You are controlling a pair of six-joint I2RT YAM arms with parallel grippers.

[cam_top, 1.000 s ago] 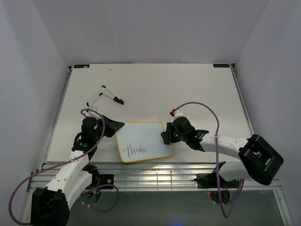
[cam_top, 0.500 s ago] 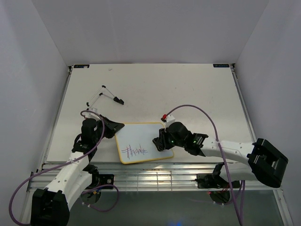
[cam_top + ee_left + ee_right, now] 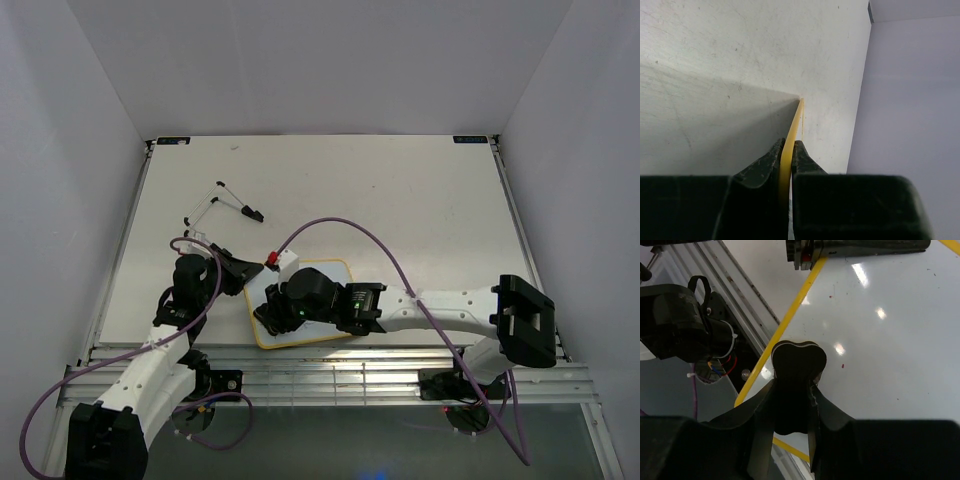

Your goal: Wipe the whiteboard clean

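The whiteboard (image 3: 328,272), white with a thin yellow frame, is tilted, its left side held up off the table, near the table's front edge. My left gripper (image 3: 250,270) is shut on the frame at the board's upper left corner. The left wrist view shows the yellow frame (image 3: 788,150) pinched between the jaws. My right gripper (image 3: 273,316) reaches across the board to its lower left part. It is shut on a black eraser (image 3: 798,365), pressed on the white surface (image 3: 885,340) next to the yellow frame (image 3: 790,315). Only a few red specks show there. The arm hides the handwriting in the top view.
A thin black tool with wire legs (image 3: 236,203) lies on the table at the back left. The aluminium rail (image 3: 330,366) runs along the near edge. A purple cable (image 3: 340,224) arches above the board. White walls enclose the table on three sides.
My right gripper has swept left with the eraser, from the board's right edge to its lower left part. The handwriting seen earlier is now covered. The left gripper has not moved.
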